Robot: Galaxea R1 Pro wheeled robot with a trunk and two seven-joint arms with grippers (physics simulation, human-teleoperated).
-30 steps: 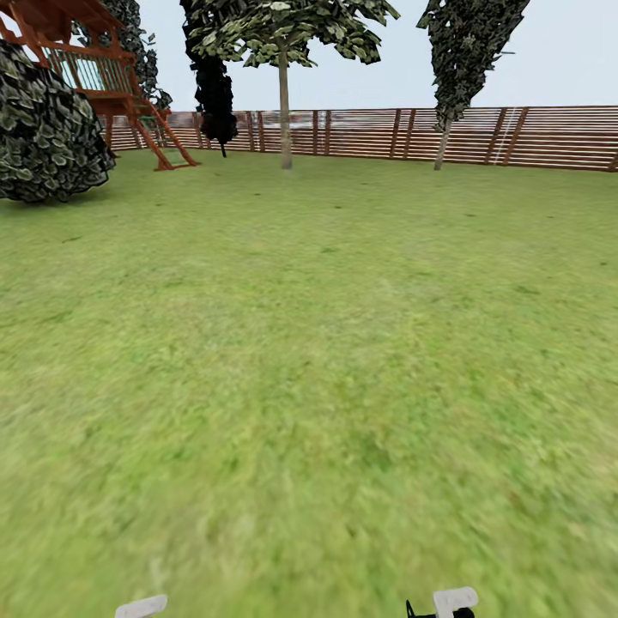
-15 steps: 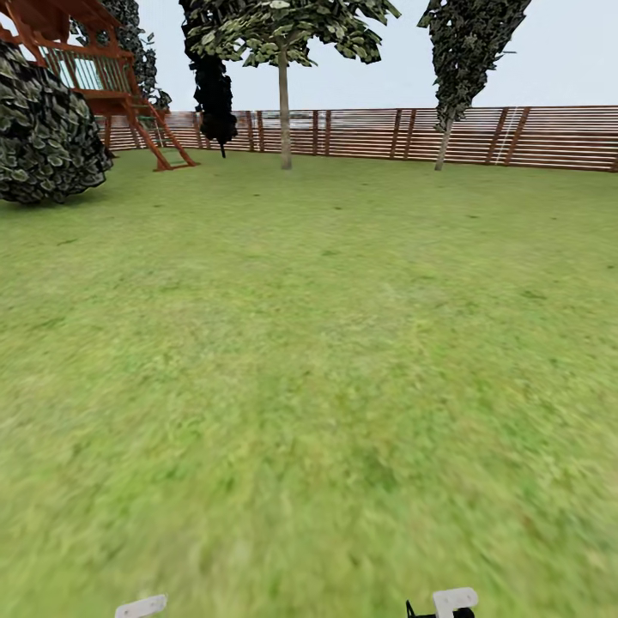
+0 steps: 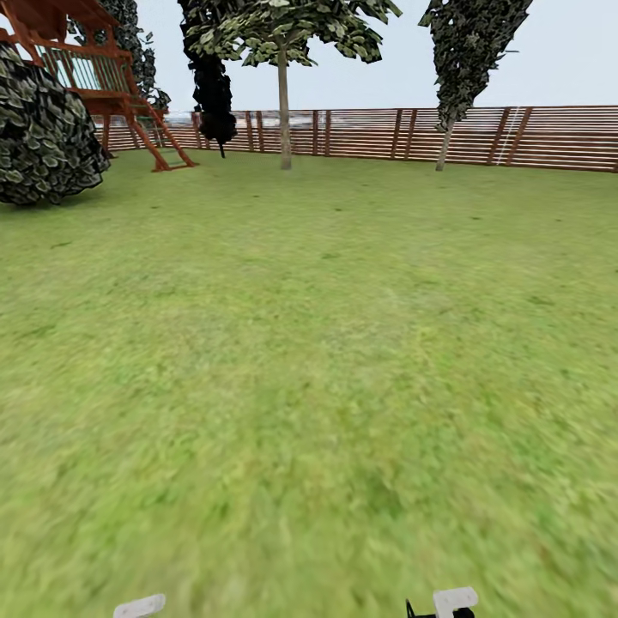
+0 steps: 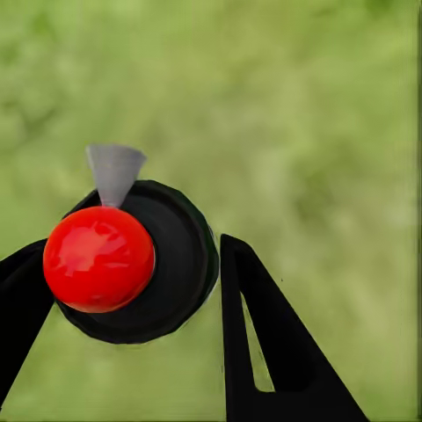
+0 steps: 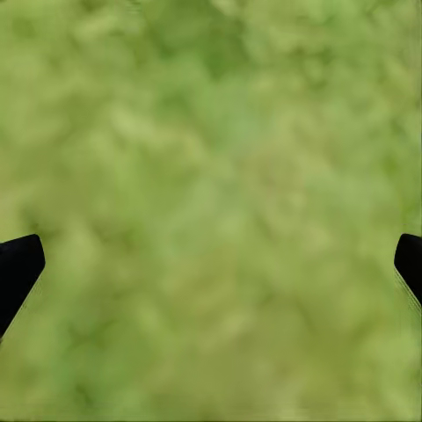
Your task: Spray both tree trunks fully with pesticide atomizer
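Left gripper (image 4: 132, 246): the atomizer (image 4: 180, 255) is pinched between the two black fingers (image 4: 264, 352), seen from above in the left wrist view. One finger is pressed against the black round body on the red cap's side; the other is set right at the body's opposite edge. The red round cap (image 4: 98, 259) is seated off-centre on the body, towards the first finger. The grey cone nozzle (image 4: 114, 171) is pointed away from the hand, beyond the fingertips. Blurred green lawn (image 4: 334, 132) is seen past the atomizer, apart from it.

Right gripper (image 5: 215, 255): fingers are spread wide, with only the tips (image 5: 18, 264) seen at the two sides of the right wrist view. Nothing is held between them; grass is seen beyond.

Head view: small white parts of the left arm (image 3: 140, 606) and right arm (image 3: 455, 601) are seen at the lower edge. Open lawn is stretched out ahead of both hands. Well ahead, in front of the brown slat fence (image 3: 532, 137), a straight pale-trunked tree (image 3: 283, 112) is stood a little left of the middle of the view. A leaning-trunk tree (image 3: 444, 142) is stood roughly in line with the right hand. A dark narrow conifer (image 3: 210, 86) is just beyond the straight tree, on its outer left side. Further to the left-hand side, a wooden play tower (image 3: 103, 77) and a round dark bush (image 3: 47, 129) are seen
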